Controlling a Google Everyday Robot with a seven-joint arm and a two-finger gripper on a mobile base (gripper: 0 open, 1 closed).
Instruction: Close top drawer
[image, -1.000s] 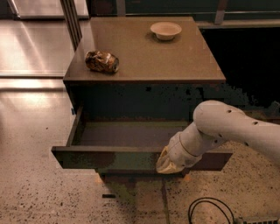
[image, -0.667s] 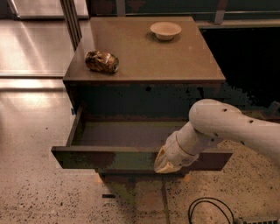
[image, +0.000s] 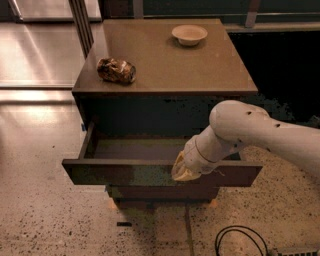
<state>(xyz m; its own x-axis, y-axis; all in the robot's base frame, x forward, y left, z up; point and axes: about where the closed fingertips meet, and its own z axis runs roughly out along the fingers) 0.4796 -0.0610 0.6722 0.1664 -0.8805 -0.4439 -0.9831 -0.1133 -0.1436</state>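
Note:
The top drawer (image: 125, 172) of the brown cabinet stands pulled out, its long dark front panel with greenish scuffs facing me and its grey-brown floor (image: 135, 149) showing. My gripper (image: 181, 171) reaches in from the right on a white arm and rests against the upper edge of the front panel, right of its middle.
On the cabinet top (image: 165, 55) lie a crumpled brown packet (image: 116, 70) at the left and a small beige bowl (image: 189, 34) at the back. A lower drawer front (image: 160, 192) sits below. A black cable (image: 240, 240) loops on the speckled floor at the lower right.
The drawer front and my gripper have shifted slightly towards the cabinet; the drawer looks a little less extended.

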